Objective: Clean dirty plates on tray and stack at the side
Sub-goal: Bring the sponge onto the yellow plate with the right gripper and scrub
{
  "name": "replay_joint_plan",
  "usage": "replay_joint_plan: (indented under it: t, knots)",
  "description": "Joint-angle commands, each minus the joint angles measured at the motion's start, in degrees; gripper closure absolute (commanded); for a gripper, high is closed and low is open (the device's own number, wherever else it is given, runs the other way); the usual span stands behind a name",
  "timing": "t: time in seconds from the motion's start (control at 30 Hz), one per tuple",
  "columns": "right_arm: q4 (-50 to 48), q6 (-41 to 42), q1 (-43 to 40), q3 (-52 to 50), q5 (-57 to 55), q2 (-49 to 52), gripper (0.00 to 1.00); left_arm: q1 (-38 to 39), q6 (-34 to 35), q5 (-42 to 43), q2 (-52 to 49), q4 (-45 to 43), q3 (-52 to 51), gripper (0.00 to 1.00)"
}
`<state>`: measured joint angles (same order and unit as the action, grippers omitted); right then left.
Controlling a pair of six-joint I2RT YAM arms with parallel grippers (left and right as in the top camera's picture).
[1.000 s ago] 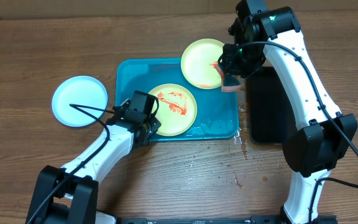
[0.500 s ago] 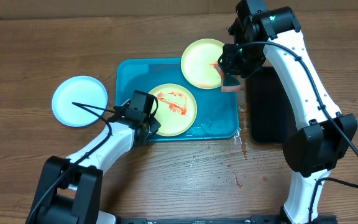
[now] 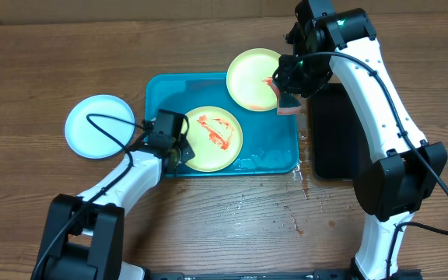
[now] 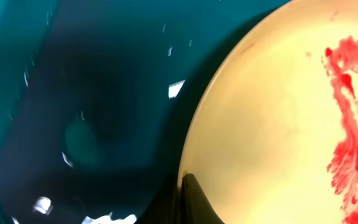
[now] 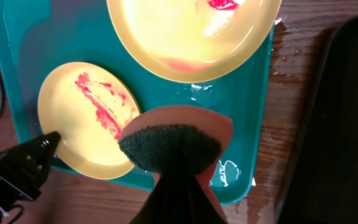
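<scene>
The right hand [image 3: 290, 95] is clamped on a sponge [image 5: 174, 144] over the far plate [image 3: 251, 78], which overhangs the tray [image 3: 158, 93]. Pressing on that side could tip it. The left hand [image 3: 179, 152] meets the smeared plate [image 3: 212, 138]; I cannot tell its grip. A white plate [image 3: 99, 126] sits on the counter [image 3: 53, 62]. No writing is readable.

The left tool [image 3: 179, 151] now sits further left than a second ago, closer to the tray's [image 3: 155, 93] left wall. The red-smeared plate [image 3: 212, 138], pinched at its rim, has slid left with it, slightly away from the other cream plate [image 3: 253, 76].
</scene>
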<state>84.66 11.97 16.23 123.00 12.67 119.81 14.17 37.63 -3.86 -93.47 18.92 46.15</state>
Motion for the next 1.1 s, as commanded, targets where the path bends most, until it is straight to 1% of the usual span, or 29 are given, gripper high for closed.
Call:
replay_joint_plan:
  t: [0.0,0.07,0.13,0.2,0.27,0.3,0.4,0.43,0.53,0.57,0.6,0.67,0.8,0.9,1.0,1.07]
  knots:
    - [-0.5,-0.09,1.11,0.72,0.5,-0.22,0.94,-1.88,-19.67,2.78,-0.59,-1.51,0.13,0.96]
    - [-1.07,-0.28,2.19,0.7,0.48,-0.22,0.95,-2.78,-29.44,8.22,-0.59,-2.69,0.13,0.96]
    - [-2.38,-0.26,3.34,0.31,0.48,-0.22,0.96,-3.52,-37.09,13.05,-0.59,-2.95,0.13,0.96]
    - [-3.85,-0.24,4.55,-0.39,0.5,-0.22,0.96,-4.02,-41.72,15.43,-0.59,-2.86,0.13,0.96]
    - [-5.95,-0.04,5.92,-1.99,0.55,-0.22,0.96,-4.2,-44.19,16.87,-0.59,-2.78,0.13,0.96]
    - [-6.86,0.0,6.58,-2.78,0.72,-0.22,0.96,-4.2,-44.26,17.09,-0.59,-2.8,0.13,0.96]
    - [-9.9,0.48,8.28,-5.53,2.34,-0.2,0.96,-4.2,-41.64,17.25,-0.59,-2.75,0.13,0.96]
    - [-11.04,1.4,8.83,-6.62,2.47,-0.2,0.95,-4.2,-39.47,16.63,-0.61,-2.71,0.13,0.96]
    - [-13.99,3.34,10.12,-9.66,2.45,-0.17,0.96,-4.2,-29.03,13.46,-0.61,-2.51,0.13,0.96]
    - [-14.93,3.96,10.56,-10.71,2.4,-0.17,0.96,-4.2,-26.49,12.63,-0.61,-2.43,0.13,0.96]
    - [-16.06,4.44,11.1,-11.93,2.43,-0.17,0.96,-4.2,-24.11,11.87,-0.61,-2.27,0.13,0.96]
    - [-17.99,4.59,12.0,-14.05,2.43,-0.17,0.96,-4.2,-21.53,10.4,-0.61,-2.05,0.13,0.95]
    - [-20.79,5.75,13.31,-17.16,2.38,-0.15,0.96,-4.22,-19.78,7.17,-0.61,-1.62,0.13,0.96]
    - [-23.78,6.19,14.19,-19.41,2.27,-0.15,0.96,-4.22,-20.17,6.82,-0.61,-1.05,0.13,0.96]
    - [-27.02,9.29,15.3,-21.99,0.26,-0.07,0.96,-4.2,-21.38,7.3,-0.61,-0.48,0.13,0.96]
    - [-28.72,9.64,16.09,-23.5,-0.04,0.0,0.96,-4.2,-21.35,7.48,-0.61,0.09,0.13,0.96]
